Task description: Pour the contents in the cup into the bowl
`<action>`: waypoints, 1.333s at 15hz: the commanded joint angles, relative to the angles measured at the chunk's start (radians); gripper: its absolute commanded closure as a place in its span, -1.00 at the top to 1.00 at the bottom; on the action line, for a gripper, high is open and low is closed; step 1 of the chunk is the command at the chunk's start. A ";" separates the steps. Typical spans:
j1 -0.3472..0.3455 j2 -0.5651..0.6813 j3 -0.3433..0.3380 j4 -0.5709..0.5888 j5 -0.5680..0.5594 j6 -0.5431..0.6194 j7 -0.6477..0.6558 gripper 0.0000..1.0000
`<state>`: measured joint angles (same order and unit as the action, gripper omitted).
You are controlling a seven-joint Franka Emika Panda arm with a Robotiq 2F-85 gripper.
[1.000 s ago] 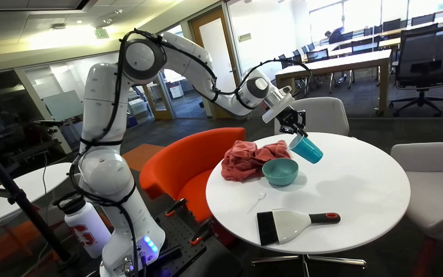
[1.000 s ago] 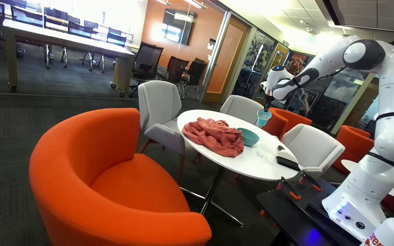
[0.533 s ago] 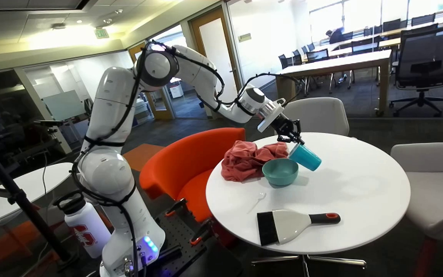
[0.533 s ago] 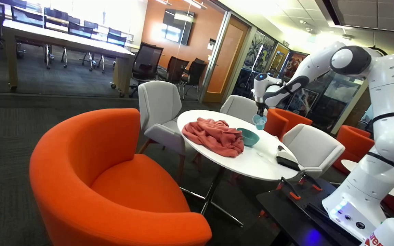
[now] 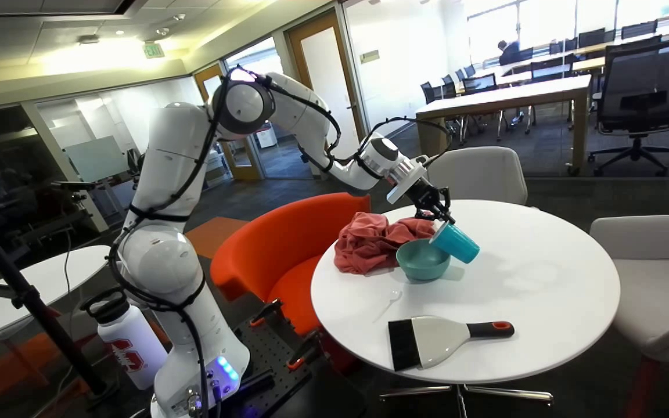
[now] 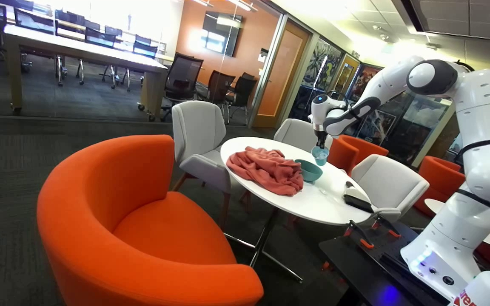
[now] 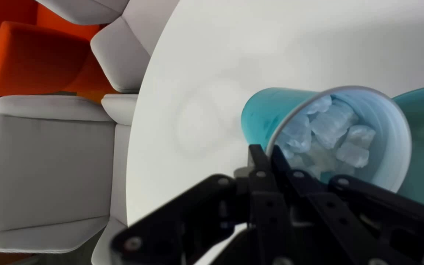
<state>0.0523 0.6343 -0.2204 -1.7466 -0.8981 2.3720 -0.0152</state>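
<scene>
A turquoise cup (image 5: pixel 456 243) is tilted, its mouth towards the teal bowl (image 5: pixel 421 266), with its rim at or just over the bowl's edge. In the wrist view the cup (image 7: pixel 265 114) holds several clear, ice-like chunks (image 7: pixel 331 123), and the bowl (image 7: pixel 423 165) shows partly behind its rim at the right. My gripper (image 7: pixel 265 152) is shut on the cup's rim, one finger inside and one outside. The cup (image 6: pixel 320 157) and bowl (image 6: pixel 311 172) also show in an exterior view. The bowl's inside is mostly hidden.
A crumpled red cloth (image 5: pixel 369 241) lies beside the bowl on the round white table (image 5: pixel 549 313). A brush-like tool (image 5: pixel 445 339) and a small clear plastic utensil (image 5: pixel 389 302) lie nearer the robot base. Grey chairs (image 5: pixel 659 273) and an orange chair (image 5: pixel 288 249) surround the table.
My gripper has lowered the cup and carried it closer to the bowl, with the cup still tilted. The bowl, the cloth and the brush-like tool have not moved.
</scene>
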 commanded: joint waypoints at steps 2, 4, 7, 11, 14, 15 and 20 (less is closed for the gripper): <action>0.037 0.011 0.004 0.020 -0.070 -0.109 0.100 -0.97; 0.072 0.023 0.010 0.031 -0.119 -0.212 0.178 -0.97; 0.120 0.061 0.040 0.069 -0.175 -0.408 0.276 -0.97; 0.155 0.158 0.089 0.166 -0.219 -0.654 0.323 -0.97; 0.157 0.236 0.114 0.245 -0.249 -0.781 0.294 -0.97; 0.154 0.263 0.121 0.270 -0.263 -0.808 0.279 -0.97; 0.149 0.381 0.133 0.381 -0.338 -0.884 0.194 -0.97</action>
<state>0.2093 0.9398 -0.1000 -1.4634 -1.1951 1.5492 0.2476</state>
